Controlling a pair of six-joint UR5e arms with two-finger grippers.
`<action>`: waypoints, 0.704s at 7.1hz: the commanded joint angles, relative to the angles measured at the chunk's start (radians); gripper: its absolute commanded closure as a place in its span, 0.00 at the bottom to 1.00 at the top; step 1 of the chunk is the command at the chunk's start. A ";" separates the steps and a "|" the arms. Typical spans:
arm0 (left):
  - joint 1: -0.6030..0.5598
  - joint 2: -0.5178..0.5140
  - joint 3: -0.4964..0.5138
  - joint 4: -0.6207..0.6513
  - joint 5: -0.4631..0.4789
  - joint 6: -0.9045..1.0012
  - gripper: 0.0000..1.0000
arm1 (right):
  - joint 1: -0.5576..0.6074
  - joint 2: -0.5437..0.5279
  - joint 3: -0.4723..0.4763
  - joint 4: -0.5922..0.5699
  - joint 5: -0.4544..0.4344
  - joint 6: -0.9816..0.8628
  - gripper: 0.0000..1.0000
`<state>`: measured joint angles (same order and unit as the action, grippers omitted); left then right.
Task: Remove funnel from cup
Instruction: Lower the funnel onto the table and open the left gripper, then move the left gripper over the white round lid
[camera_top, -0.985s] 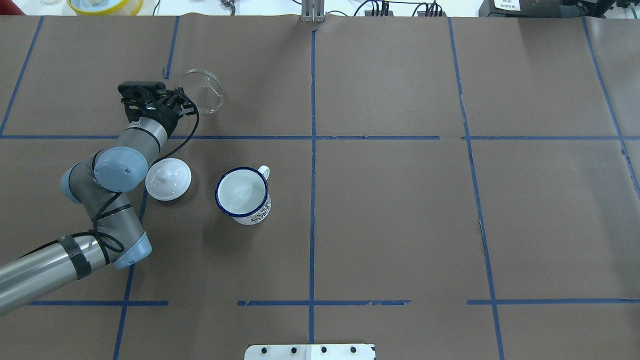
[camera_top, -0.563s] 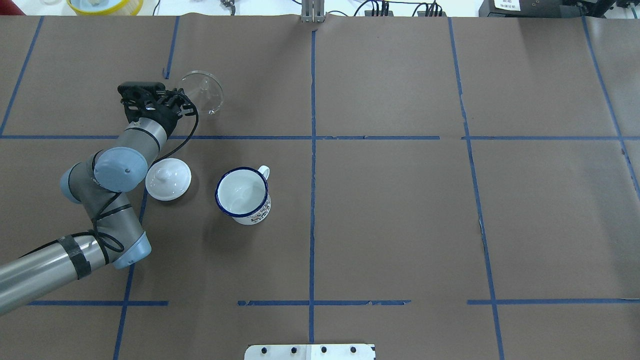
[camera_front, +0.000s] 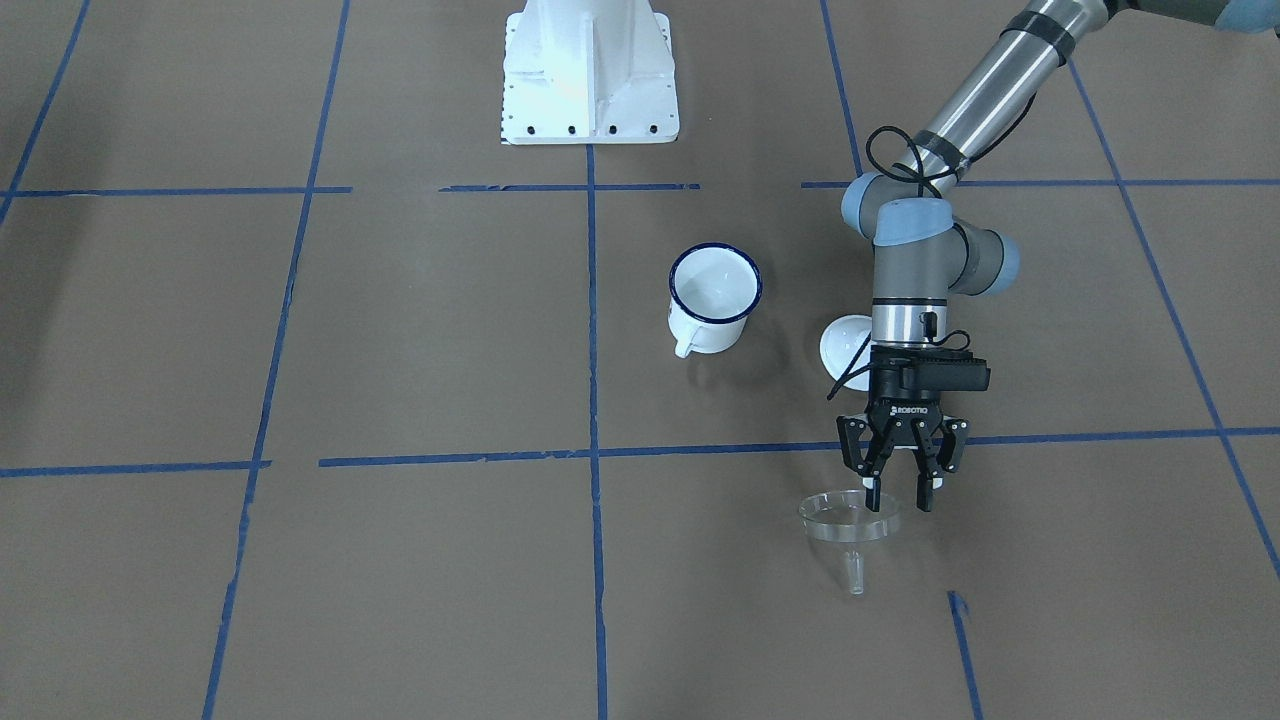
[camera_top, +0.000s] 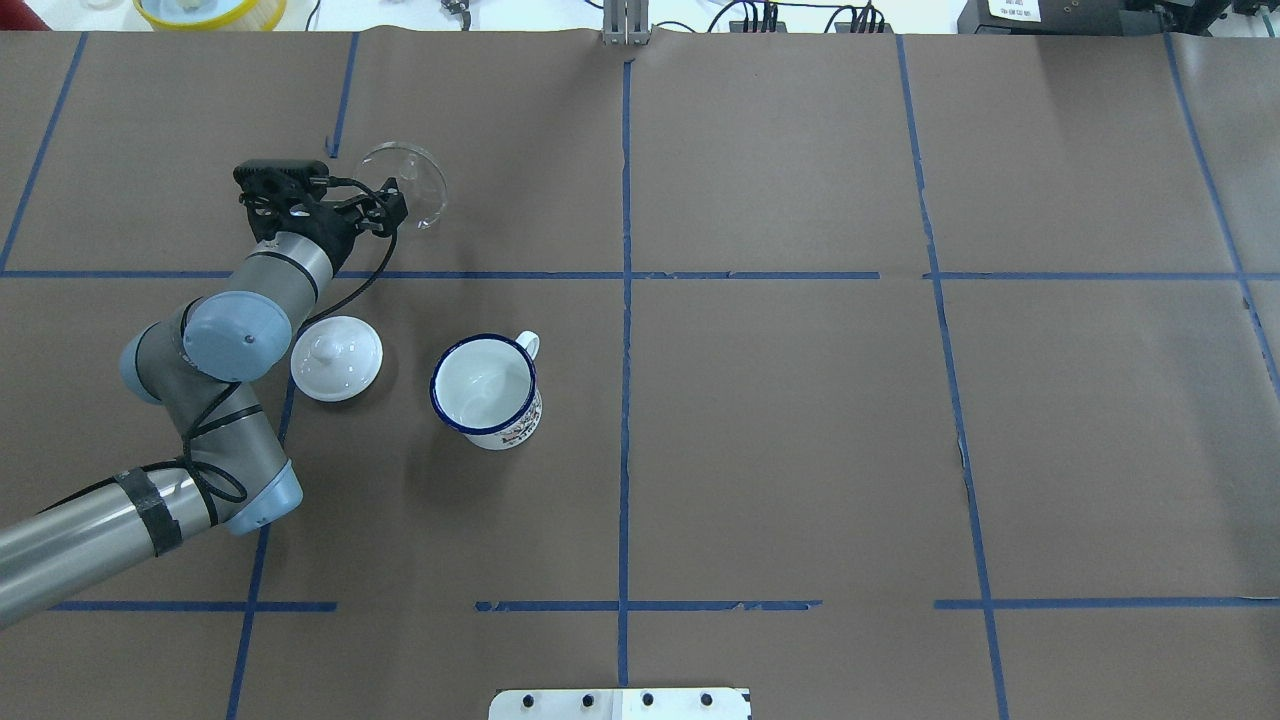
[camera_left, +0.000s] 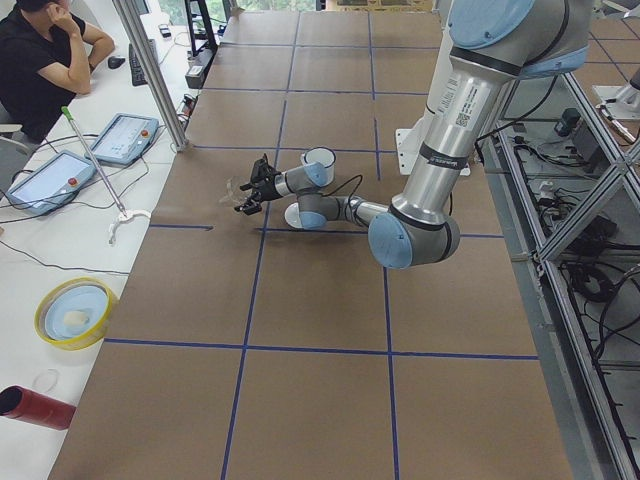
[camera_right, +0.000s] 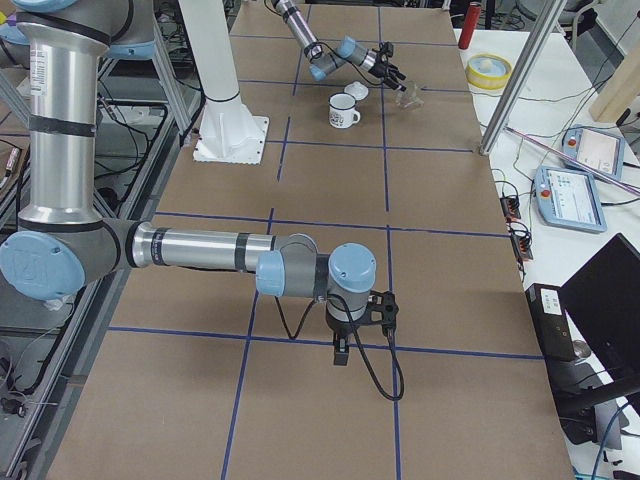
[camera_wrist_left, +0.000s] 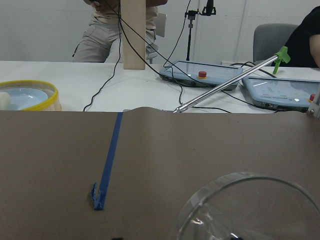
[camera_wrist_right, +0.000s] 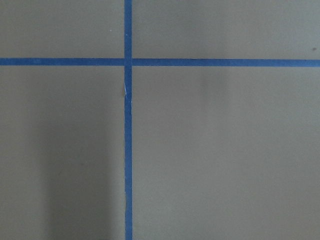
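Note:
The clear funnel (camera_front: 848, 518) lies tilted on the brown table paper, spout pointing away from the robot, far from the cup. It also shows in the overhead view (camera_top: 408, 183) and fills the bottom of the left wrist view (camera_wrist_left: 250, 210). My left gripper (camera_front: 899, 497) hangs just over the funnel's near rim with its fingers spread apart, one fingertip (camera_front: 873, 497) over the rim edge; it also shows from overhead (camera_top: 390, 212). The white cup (camera_top: 485, 390) with the dark blue rim stands upright and empty. My right gripper (camera_right: 340, 352) shows only in the right side view; I cannot tell its state.
A white domed lid (camera_top: 337, 358) with a knob lies left of the cup, under my left forearm. The white robot base (camera_front: 588, 75) stands in front of the cup. A yellow-rimmed bowl (camera_top: 208, 10) sits off the far table edge. An operator sits beyond the far edge.
My left gripper's fingers have spread and now reach further toward the funnel's rim. The funnel has barely shifted. The cup and lid have not moved.

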<state>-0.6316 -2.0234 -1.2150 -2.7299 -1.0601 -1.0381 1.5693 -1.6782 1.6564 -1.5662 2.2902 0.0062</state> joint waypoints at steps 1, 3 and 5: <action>-0.023 0.008 -0.090 -0.001 -0.090 0.134 0.00 | 0.000 0.000 0.000 0.000 0.000 0.000 0.00; -0.055 0.169 -0.223 0.007 -0.291 0.142 0.00 | 0.000 0.000 -0.001 0.000 0.000 0.000 0.00; -0.080 0.334 -0.393 0.066 -0.499 0.142 0.00 | 0.000 0.000 -0.001 0.000 0.000 0.000 0.00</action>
<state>-0.6999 -1.7859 -1.5068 -2.7057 -1.4422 -0.8972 1.5693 -1.6782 1.6552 -1.5662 2.2902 0.0061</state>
